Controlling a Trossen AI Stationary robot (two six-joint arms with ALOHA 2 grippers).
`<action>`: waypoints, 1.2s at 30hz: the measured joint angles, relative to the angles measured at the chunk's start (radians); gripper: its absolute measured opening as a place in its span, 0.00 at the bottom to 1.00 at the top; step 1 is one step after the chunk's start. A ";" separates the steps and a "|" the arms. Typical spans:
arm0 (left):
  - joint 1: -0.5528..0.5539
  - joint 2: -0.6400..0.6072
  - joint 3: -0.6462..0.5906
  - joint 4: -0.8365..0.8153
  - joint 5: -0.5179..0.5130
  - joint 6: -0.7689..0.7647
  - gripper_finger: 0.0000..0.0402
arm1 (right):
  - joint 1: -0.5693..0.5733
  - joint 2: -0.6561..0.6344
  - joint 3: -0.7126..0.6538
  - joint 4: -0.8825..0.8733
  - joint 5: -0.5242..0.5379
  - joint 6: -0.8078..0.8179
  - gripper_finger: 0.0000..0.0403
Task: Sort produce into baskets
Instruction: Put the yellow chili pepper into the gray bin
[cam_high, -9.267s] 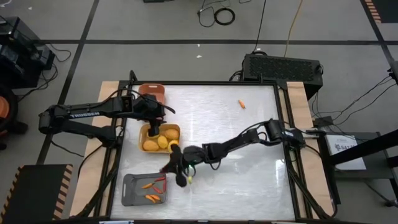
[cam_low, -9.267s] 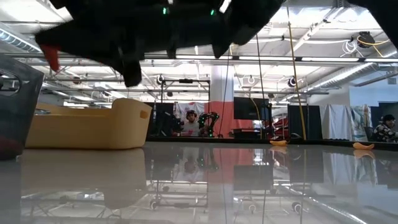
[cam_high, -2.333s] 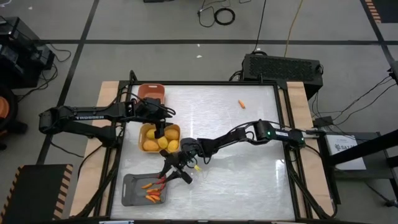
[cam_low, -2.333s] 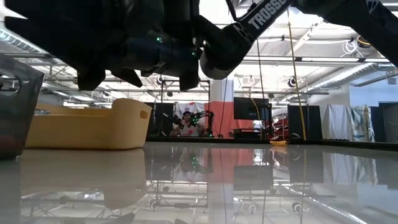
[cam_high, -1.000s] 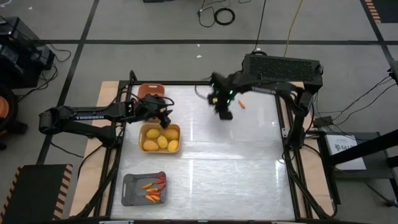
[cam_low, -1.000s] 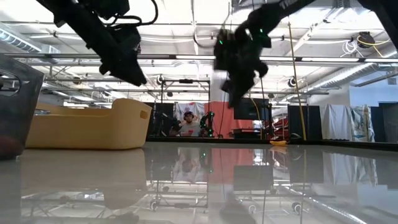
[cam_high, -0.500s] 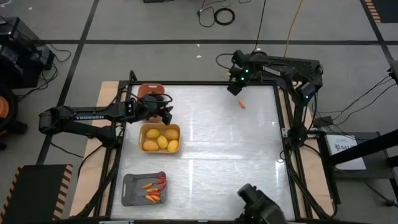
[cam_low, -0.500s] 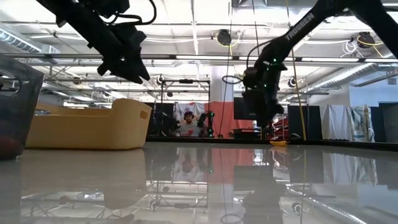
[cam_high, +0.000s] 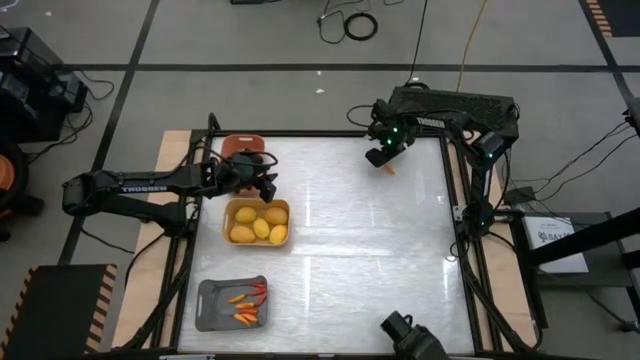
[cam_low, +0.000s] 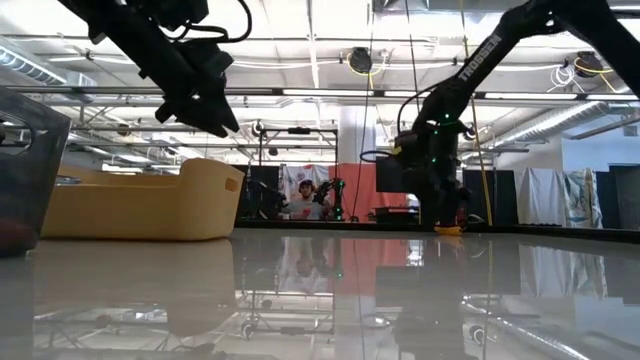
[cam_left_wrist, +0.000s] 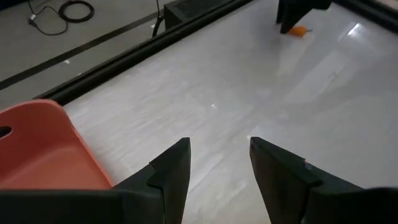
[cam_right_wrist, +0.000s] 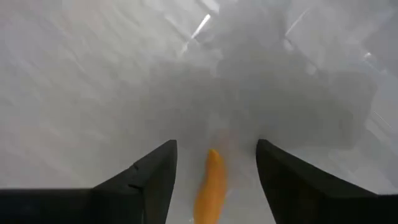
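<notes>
A small orange stick (cam_high: 390, 168) lies on the table near its far right corner. My right gripper (cam_high: 381, 154) is open and low over it; in the right wrist view the stick (cam_right_wrist: 211, 185) lies between the two fingers (cam_right_wrist: 155, 177), touching neither. My left gripper (cam_high: 264, 181) is open and empty, in the air between the salmon basket (cam_high: 243, 146) and the yellow basket (cam_high: 257, 222), which holds several yellow fruits. The grey basket (cam_high: 215, 305) at the near left holds orange and red sticks (cam_high: 246, 303).
The three baskets stand in a row along the table's left side. The table's raised frame (cam_high: 452, 180) runs close to my right gripper. A dark object (cam_high: 408, 335) shows at the near edge. A power box and cables (cam_high: 455, 105) lie beyond the far edge.
My right gripper has gone from beside the grey basket toward the far right corner and come down over the orange stick, which has not moved.
</notes>
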 joint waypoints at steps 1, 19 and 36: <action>0.000 0.000 0.000 -0.011 0.001 0.000 0.43 | 0.006 0.000 -0.014 0.011 0.005 0.010 0.52; 0.000 0.000 0.000 -0.089 0.063 0.135 0.43 | 0.167 -0.077 -0.067 0.083 0.144 0.177 0.02; 0.000 0.000 0.000 -0.135 0.089 0.464 0.43 | 0.586 -0.235 -0.062 0.524 0.002 0.457 0.01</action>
